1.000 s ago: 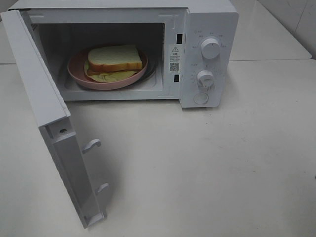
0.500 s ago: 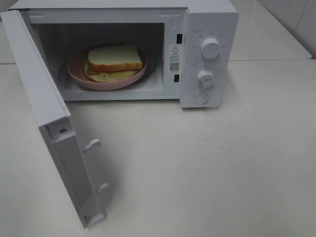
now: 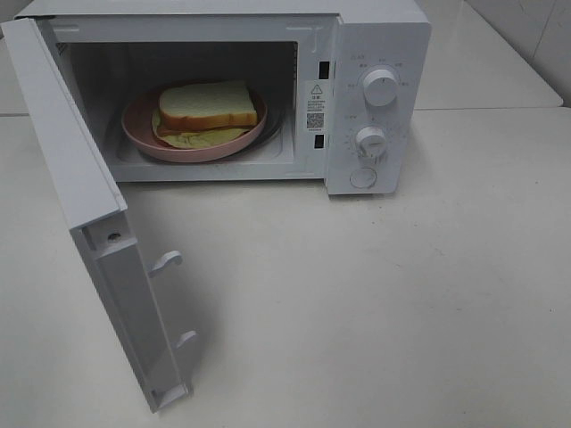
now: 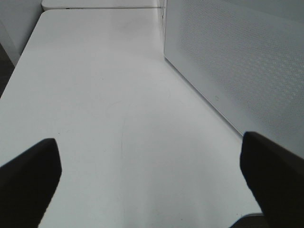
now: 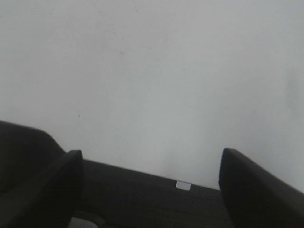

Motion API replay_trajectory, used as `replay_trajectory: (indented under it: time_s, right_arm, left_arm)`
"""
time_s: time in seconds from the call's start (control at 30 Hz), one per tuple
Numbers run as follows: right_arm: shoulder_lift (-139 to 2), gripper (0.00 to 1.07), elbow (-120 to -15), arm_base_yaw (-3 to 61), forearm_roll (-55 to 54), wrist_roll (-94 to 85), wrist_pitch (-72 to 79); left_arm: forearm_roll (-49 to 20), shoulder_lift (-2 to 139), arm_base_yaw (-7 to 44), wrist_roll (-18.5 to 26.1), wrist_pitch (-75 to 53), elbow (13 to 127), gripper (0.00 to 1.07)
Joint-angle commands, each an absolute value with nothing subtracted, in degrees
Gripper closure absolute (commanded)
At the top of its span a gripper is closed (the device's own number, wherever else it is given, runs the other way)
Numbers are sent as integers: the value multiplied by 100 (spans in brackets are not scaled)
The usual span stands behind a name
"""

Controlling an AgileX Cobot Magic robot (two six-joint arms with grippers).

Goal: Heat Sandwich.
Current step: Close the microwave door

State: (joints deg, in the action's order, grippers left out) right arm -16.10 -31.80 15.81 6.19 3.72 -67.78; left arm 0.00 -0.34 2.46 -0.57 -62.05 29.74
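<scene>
Pink plate [image 3: 198, 152] bearing the sandwich [image 3: 207, 104] sits inside the open microwave [image 3: 379, 40]; left gripper [image 4: 148, 138] and right gripper [image 5: 150, 152] released.

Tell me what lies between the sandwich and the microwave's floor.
A round pink plate: the sandwich rests on it inside the open microwave, as the exterior high view shows.

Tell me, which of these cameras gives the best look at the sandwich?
The exterior high view. It looks straight into the open microwave, where the sandwich lies on a pink plate, unobstructed. Neither wrist view shows it: the left one sees tabletop and a white perforated panel, the right one only tabletop.
</scene>
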Motion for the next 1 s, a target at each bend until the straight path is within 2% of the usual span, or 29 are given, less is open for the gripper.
replay_trajectory:
  time_s: [0.03, 0.63, 1.0]
  right_arm:
    - [-1209, 31, -3157, 1215, 647, 413, -6560]
    - [201, 32, -2830, 275, 596, 413, -5695]
    - [183, 32, -2848, 264, 579, 401, -5701]
  left_arm:
    - [-29, -160, 241, -115, -6131, 2962, 9]
    - [-29, -160, 241, -115, -6131, 2962, 9]
    - [-29, -160, 241, -115, -6131, 2962, 9]
